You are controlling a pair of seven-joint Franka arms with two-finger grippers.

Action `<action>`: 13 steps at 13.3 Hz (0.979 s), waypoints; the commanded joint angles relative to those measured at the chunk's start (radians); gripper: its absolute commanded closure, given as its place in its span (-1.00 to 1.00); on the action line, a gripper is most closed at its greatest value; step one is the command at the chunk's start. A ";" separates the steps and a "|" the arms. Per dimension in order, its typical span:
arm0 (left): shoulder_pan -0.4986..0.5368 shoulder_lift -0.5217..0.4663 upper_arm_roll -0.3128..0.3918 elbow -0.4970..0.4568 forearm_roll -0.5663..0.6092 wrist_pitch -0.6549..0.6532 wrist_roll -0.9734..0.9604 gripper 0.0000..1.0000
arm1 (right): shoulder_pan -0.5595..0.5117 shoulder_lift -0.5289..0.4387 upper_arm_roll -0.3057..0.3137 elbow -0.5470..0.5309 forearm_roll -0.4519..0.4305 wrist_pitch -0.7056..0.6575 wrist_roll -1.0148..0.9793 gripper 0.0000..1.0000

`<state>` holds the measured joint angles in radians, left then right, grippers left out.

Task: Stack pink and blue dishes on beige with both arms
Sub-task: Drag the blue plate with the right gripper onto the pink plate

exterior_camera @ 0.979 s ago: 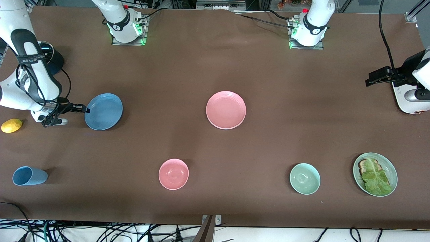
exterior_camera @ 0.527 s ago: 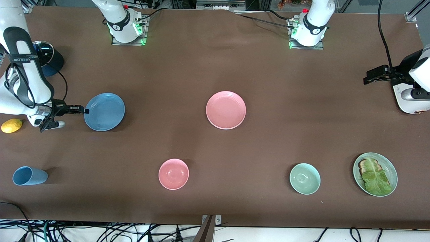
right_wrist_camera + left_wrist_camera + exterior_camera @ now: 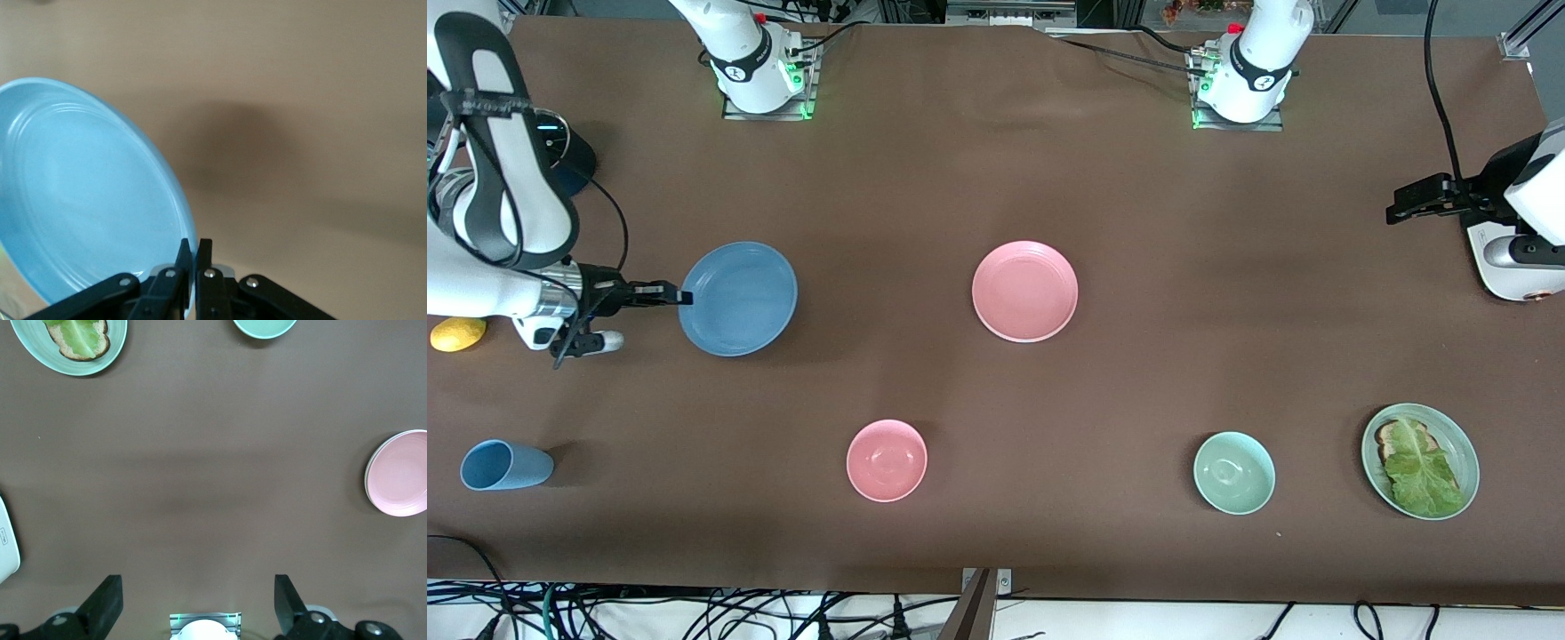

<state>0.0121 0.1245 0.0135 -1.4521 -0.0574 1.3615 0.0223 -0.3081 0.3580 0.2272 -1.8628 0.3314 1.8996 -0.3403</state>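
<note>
right gripper (image 3: pixel 669 294): clamped on blue plate (image 3: pixel 738 299) rim, lifted | left gripper (image 3: pixel 198 603): fingers apart, waiting | pink plate (image 3: pixel 1024 291): mid-table

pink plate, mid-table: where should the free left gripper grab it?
By the rim. The pink plate lies flat and shallow, so only its thin raised edge gives two fingers purchase, one finger above and one under the lip. Probably best from the edge toward the left arm's end of the table, where the open left gripper waits. The right gripper grips the blue plate this way.
</note>
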 commanded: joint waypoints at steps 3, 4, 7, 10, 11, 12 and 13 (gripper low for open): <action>-0.014 0.017 -0.018 0.006 0.033 0.011 0.013 -1.00 | 0.010 -0.014 0.187 0.037 -0.003 0.018 0.300 1.00; -0.015 0.017 -0.020 0.006 0.033 0.011 0.013 -1.00 | 0.047 -0.004 0.192 0.037 -0.003 0.048 0.331 1.00; -0.027 0.015 -0.036 0.004 0.082 0.011 0.018 -1.00 | 0.226 0.033 0.189 0.042 -0.018 0.172 0.432 1.00; -0.020 0.015 -0.044 0.006 0.094 0.011 0.037 -1.00 | 0.387 0.120 0.189 0.082 -0.040 0.307 0.616 1.00; -0.014 0.015 -0.044 0.006 0.084 0.010 0.037 -1.00 | 0.417 0.175 0.190 0.130 -0.040 0.312 0.645 1.00; -0.012 0.017 -0.044 0.006 0.080 0.011 0.037 -1.00 | 0.464 0.223 0.190 0.175 -0.038 0.312 0.647 1.00; -0.012 0.017 -0.044 0.006 0.080 0.010 0.039 -1.00 | 0.498 0.258 0.189 0.213 -0.034 0.312 0.649 1.00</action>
<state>-0.0054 0.1414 -0.0278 -1.4538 0.0053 1.3708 0.0306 0.1378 0.5155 0.4198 -1.7707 0.3101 2.2251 0.2819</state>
